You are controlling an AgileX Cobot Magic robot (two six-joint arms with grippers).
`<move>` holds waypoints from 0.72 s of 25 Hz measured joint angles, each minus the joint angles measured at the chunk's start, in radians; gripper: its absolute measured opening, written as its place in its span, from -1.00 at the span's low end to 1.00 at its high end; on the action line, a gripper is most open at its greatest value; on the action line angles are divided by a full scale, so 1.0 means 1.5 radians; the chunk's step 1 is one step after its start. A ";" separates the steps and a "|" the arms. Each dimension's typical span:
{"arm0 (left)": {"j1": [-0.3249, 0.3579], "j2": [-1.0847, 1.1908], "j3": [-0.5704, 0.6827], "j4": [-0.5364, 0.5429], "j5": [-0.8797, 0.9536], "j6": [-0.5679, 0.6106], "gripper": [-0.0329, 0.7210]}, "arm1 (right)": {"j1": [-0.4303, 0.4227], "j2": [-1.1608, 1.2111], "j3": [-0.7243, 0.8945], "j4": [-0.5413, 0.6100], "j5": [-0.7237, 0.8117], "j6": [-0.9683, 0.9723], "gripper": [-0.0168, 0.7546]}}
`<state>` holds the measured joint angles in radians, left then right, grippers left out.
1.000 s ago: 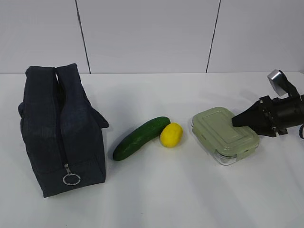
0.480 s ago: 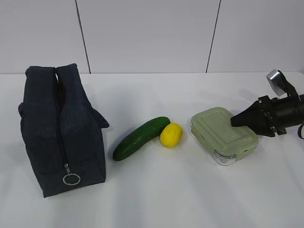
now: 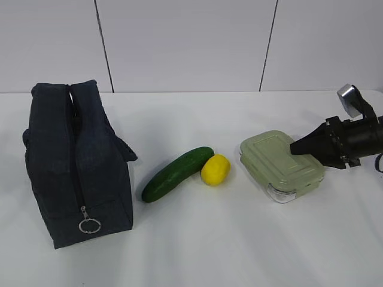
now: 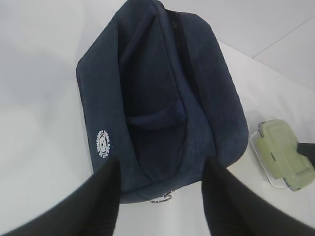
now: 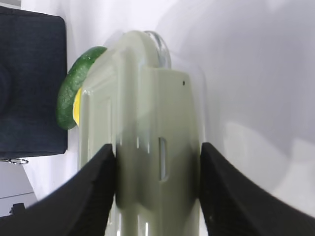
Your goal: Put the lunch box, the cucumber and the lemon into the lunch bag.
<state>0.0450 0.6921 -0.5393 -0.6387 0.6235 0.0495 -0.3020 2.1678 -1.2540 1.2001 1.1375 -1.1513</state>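
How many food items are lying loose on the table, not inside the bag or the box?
2: the cucumber lies between the lunch bag and the lemon, which touches its right end. The shut bag could hide more.

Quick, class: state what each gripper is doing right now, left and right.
Left gripper: open, beside the lunch bag, holding nothing.
Right gripper: fingers straddle the lunch box and clamp it.

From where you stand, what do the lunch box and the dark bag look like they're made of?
The lunch box: its base looks like clear glass or hard plastic, see-through and glinting at the edge; the pale green lid looks like smooth, slightly glossy plastic with moulded clips. The lunch bag: woven navy fabric, matte and soft, sagging into folds, with a silvery ring on the zipper that looks like metal.
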 joint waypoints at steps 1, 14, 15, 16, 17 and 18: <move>0.000 0.012 -0.006 -0.005 -0.004 0.004 0.12 | 0.000 -0.004 0.001 0.000 0.000 0.000 0.08; 0.000 0.189 -0.062 -0.209 -0.053 0.150 0.12 | 0.001 -0.057 0.001 0.009 0.000 0.004 0.08; 0.000 0.208 -0.072 -0.226 -0.056 0.164 0.12 | 0.001 -0.059 0.001 0.009 0.000 0.005 0.08; 0.000 0.226 -0.082 -0.242 -0.059 0.181 0.12 | 0.001 -0.060 0.001 0.009 0.000 0.006 0.08; 0.000 0.246 -0.094 -0.256 -0.062 0.199 0.12 | 0.001 -0.061 0.001 0.009 0.000 0.008 0.08; 0.000 0.263 -0.107 -0.271 -0.063 0.217 0.12 | 0.001 -0.061 0.001 0.009 0.000 0.009 0.08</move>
<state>0.0450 1.0862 -0.6996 -1.0457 0.5284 0.3755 -0.3011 2.0762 -1.2521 1.2143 1.1370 -1.1371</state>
